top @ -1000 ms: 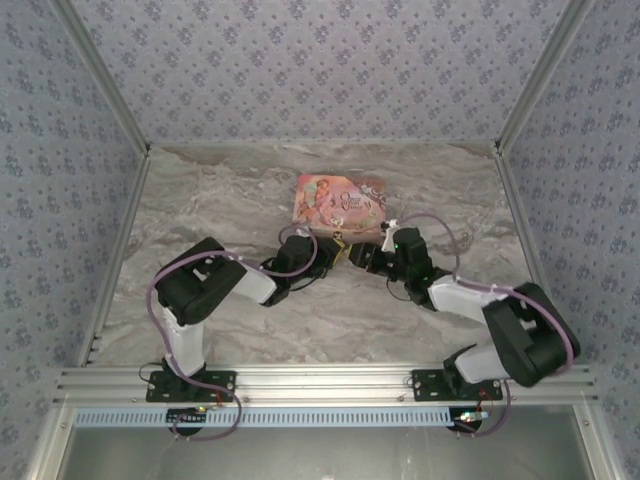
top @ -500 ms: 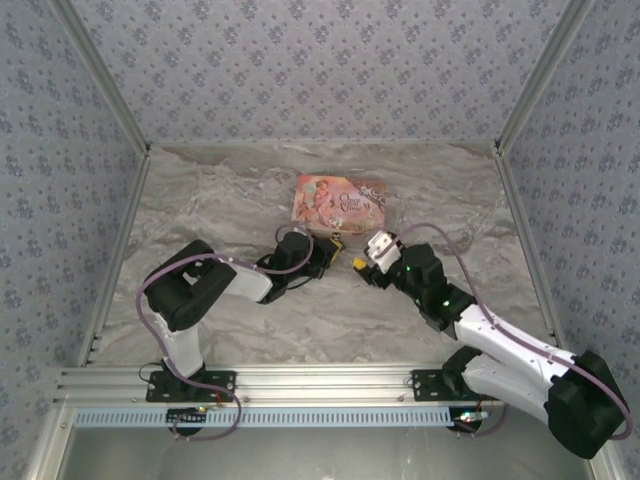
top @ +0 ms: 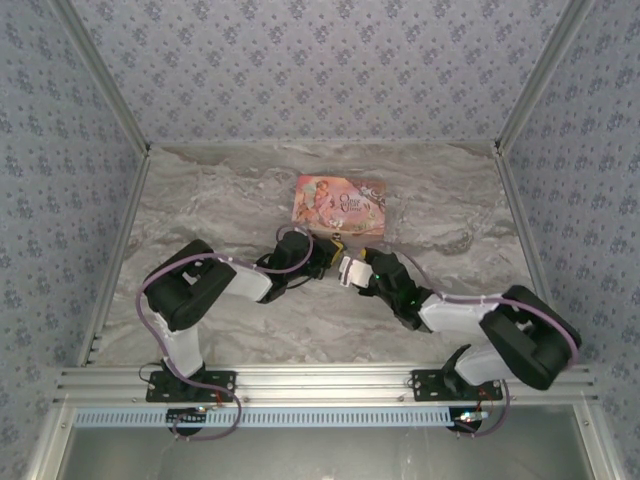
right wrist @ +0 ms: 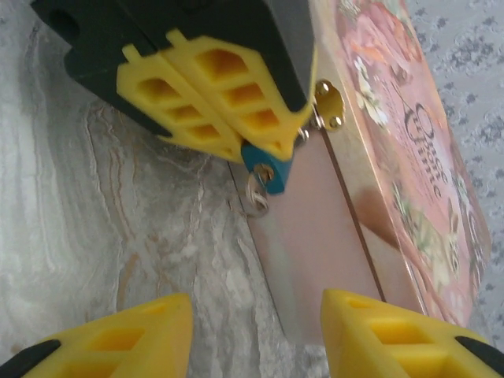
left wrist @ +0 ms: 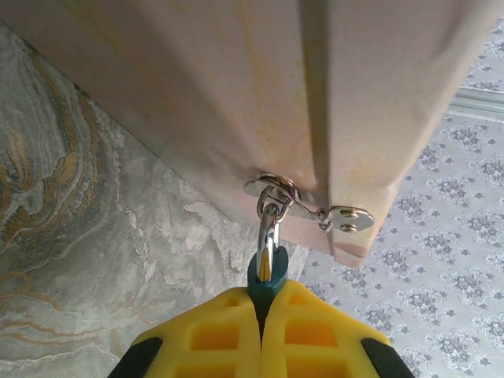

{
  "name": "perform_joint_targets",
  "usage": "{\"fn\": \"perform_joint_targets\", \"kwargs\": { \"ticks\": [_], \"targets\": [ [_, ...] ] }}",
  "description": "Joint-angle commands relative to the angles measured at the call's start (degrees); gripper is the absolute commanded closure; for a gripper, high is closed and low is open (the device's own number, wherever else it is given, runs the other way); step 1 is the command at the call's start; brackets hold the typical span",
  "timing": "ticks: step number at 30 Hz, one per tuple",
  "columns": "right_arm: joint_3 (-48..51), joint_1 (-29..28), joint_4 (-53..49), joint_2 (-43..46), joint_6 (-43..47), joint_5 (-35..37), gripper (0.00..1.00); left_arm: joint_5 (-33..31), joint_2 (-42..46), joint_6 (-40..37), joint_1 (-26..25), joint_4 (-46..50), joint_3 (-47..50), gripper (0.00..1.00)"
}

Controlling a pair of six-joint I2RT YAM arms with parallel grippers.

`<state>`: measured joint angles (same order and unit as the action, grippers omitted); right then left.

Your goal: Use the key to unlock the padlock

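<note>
Your left gripper is clamped tight on the blue body of the padlock. Its shackle runs through the metal hasp on the near side of the pink box. The box lies toward the back of the marble table. Your right gripper faces the padlock with its fingers well apart and nothing between them. The left gripper's fingers cover most of the padlock's body, so you see only its blue tip, just beside the box wall.
</note>
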<state>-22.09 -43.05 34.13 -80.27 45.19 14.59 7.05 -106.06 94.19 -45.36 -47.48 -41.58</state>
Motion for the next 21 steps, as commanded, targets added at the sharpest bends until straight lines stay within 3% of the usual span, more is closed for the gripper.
{"fn": "perform_joint_targets", "kwargs": {
  "ticks": [1,10,21],
  "targets": [
    [-3.1,-0.4,7.9,-3.9,2.7,0.9,0.53,1.2,1.1,0.5,0.4,-1.0,-1.3,1.0],
    [-5.8,-0.7,9.8,-8.8,0.8,-0.3,0.67,1.4,1.1,0.7,0.3,-1.2,-1.2,1.0],
    [-7.0,-0.6,9.2,-10.0,-1.7,-0.5,1.0,1.9,0.6,1.0,0.3,-1.6,-1.4,1.0]
  ]
}}
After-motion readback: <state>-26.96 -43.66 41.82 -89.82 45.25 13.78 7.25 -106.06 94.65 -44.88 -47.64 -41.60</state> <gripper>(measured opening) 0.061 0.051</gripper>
